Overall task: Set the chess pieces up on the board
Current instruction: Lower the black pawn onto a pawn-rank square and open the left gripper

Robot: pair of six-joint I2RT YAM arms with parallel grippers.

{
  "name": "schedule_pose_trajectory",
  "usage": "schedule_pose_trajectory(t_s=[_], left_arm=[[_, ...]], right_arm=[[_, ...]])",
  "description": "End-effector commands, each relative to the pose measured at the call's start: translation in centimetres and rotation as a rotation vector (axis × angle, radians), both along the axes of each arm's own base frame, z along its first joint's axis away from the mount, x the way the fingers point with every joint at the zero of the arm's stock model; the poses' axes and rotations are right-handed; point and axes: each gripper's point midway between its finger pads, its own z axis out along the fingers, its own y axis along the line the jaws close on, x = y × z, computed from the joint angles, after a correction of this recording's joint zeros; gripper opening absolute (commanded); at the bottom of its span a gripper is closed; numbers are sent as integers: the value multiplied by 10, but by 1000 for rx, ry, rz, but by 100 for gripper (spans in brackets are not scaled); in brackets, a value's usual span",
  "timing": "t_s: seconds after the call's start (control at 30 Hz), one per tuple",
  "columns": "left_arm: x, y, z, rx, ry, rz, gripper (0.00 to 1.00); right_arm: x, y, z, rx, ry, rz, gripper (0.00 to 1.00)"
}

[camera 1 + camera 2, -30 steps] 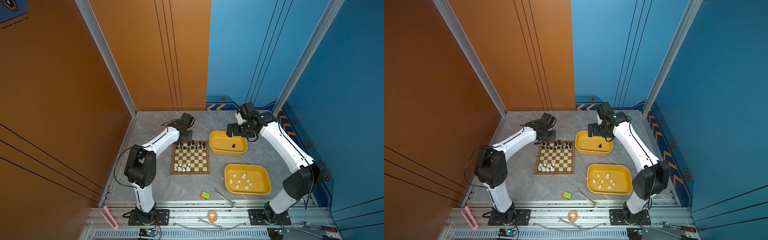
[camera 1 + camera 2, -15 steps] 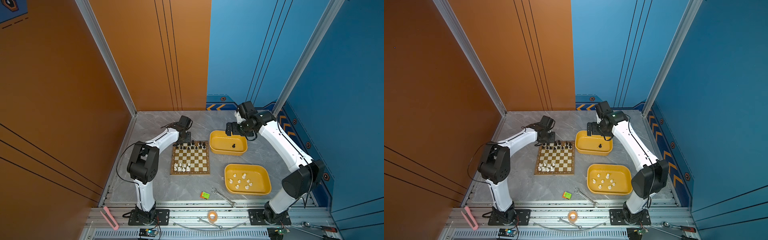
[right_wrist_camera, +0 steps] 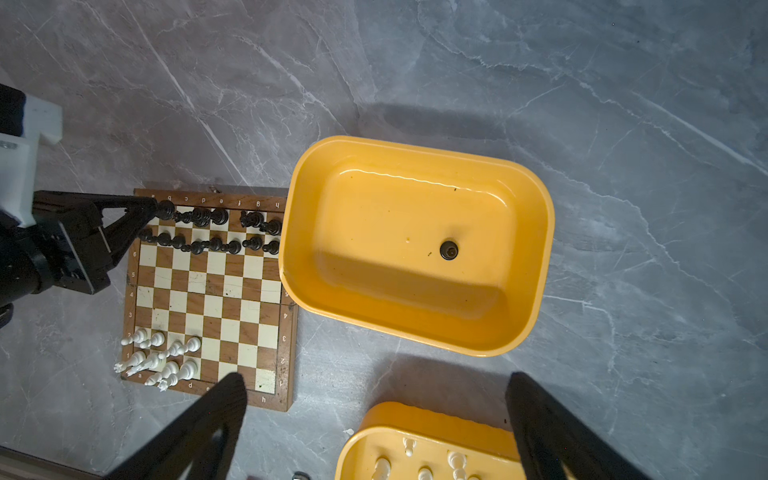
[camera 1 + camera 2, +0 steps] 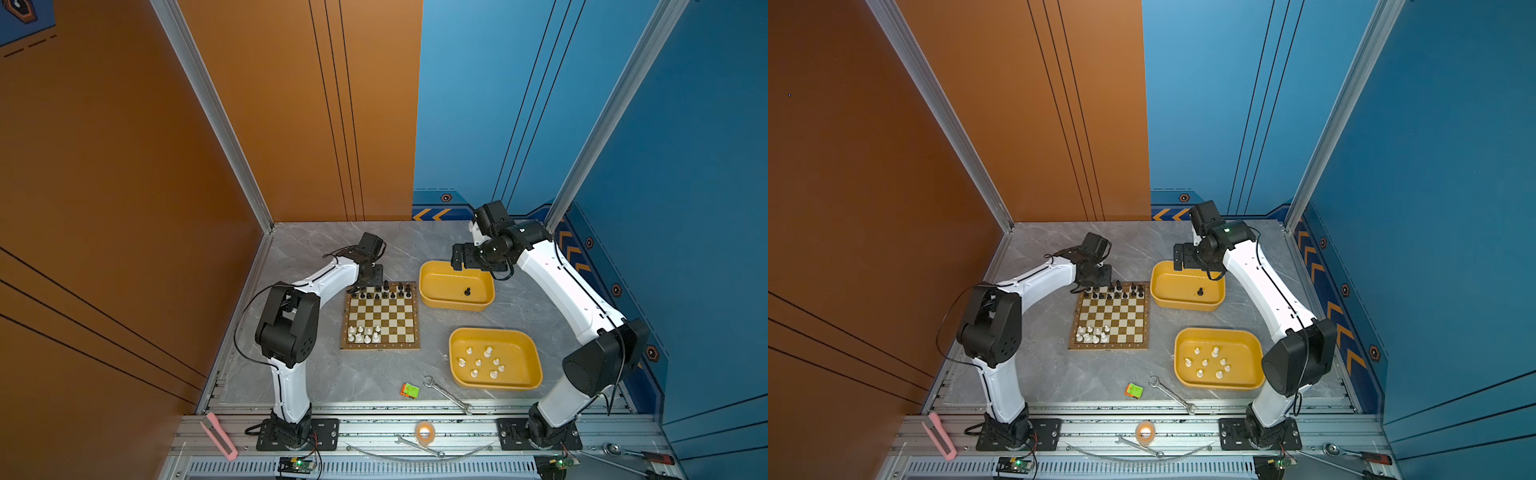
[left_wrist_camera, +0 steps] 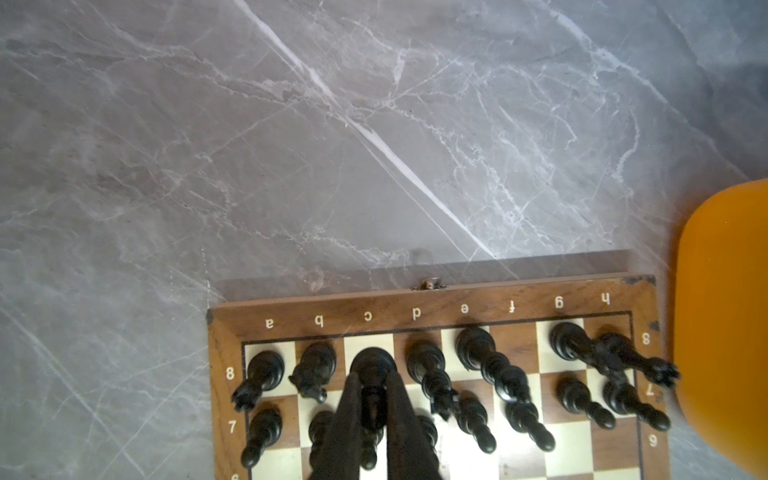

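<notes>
The board (image 4: 386,320) lies mid-table, and black chess pieces (image 4: 384,291) fill its two far rows. Several white pieces (image 4: 363,334) stand at its near left corner. My left gripper (image 4: 366,284) (image 5: 373,401) is shut on a black piece (image 5: 373,365) over the c8 square. I cannot tell whether that piece touches the board. My right gripper (image 4: 461,261) (image 3: 376,386) hangs open and empty above the far tray's back rim. The far yellow tray (image 4: 453,305) holds one black piece (image 4: 467,291) (image 3: 449,250). The near yellow tray (image 4: 494,384) holds several white pieces (image 4: 482,361).
A green and orange cube (image 4: 410,390) and a wrench (image 4: 446,394) lie near the table's front edge. On the front rail lie a pink tool (image 4: 218,434), a roll of tape (image 4: 424,432) and another wrench. Walls close off the left, back and right sides.
My left gripper, with the black piece in it, has come down a little onto the board's far left rows, and its elbow has swung in. The right arm has barely shifted.
</notes>
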Motion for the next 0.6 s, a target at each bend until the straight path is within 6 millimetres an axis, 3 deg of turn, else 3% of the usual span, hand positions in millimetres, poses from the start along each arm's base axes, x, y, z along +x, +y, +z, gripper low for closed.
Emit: schedule_pose_trajectory(t_s=[0.0, 0.57], left_arm=[[-8, -4, -18, 5, 42, -7, 0], [-10, -2, -29, 28, 57, 5, 0]], right_arm=[[-4, -2, 0, -20, 19, -15, 100], [-7, -6, 1, -38, 20, -11, 100]])
